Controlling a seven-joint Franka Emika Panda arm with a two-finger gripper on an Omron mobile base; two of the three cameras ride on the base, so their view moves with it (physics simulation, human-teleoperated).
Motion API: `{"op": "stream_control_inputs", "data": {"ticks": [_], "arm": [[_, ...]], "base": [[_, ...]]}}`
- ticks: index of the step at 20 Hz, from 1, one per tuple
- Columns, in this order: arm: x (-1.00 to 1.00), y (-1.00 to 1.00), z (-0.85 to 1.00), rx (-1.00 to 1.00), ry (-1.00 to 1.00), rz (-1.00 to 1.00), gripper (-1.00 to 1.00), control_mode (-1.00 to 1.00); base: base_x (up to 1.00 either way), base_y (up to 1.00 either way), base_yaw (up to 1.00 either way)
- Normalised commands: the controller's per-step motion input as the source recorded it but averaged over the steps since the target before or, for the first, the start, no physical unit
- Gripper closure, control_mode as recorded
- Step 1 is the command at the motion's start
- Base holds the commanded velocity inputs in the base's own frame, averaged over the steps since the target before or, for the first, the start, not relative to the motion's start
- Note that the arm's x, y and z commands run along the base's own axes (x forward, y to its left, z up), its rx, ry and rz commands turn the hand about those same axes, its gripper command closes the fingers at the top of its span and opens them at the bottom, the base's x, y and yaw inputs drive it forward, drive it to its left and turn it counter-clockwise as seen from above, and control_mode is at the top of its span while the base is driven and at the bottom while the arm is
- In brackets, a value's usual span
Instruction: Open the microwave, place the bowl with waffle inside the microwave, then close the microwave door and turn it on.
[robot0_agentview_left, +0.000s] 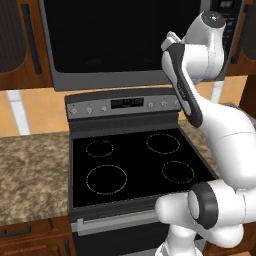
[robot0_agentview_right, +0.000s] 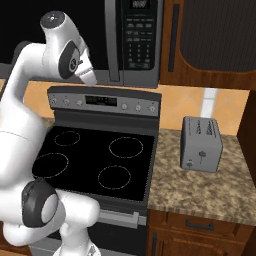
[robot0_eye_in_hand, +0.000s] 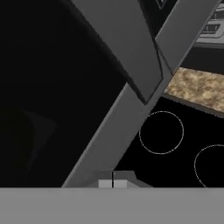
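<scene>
Above the stove (robot0_agentview_left: 132, 165), at about 12 o'clock from it, hangs the microwave (robot0_agentview_left: 125, 40), door (robot0_agentview_right: 60, 30) shut. In the hand view, jaws (robot0_eye_in_hand: 112, 183) pressed together on nothing, just below the grey door frame. From the jaws, handle (robot0_agentview_right: 113, 40) lies toward 1 o'clock, long axis vertical in the room. Probably now the turning-on step. Keypad (robot0_agentview_right: 140, 42) at 3 o'clock of the handle. Speckled stone surface (robot0_agentview_right: 200, 190) carries a toaster (robot0_agentview_right: 201, 144). Cannot find bowl or waffle.
</scene>
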Motion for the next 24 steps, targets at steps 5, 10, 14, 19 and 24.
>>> {"op": "stream_control_inputs", "data": {"ticks": [5,10,14,19,24], "arm": [[-0.95,0.25,0.0,-0.18,-0.1,0.29,1.0,-1.0],[-1.0,-0.86,0.0,0.13,-0.28,0.16,1.0,-1.0],[-0.94,-0.86,0.04,0.17,-0.14,0.03,1.0,-1.0],[-0.76,-0.76,0.15,0.2,-0.01,-0.04,1.0,-1.0],[-0.24,-0.49,0.35,0.22,-0.05,-0.13,1.0,-1.0]], "base": [[0.0,0.0,0.0],[0.0,0.0,0.0],[0.0,0.0,0.0],[0.0,0.0,0.0],[0.0,0.0,0.0]]}}
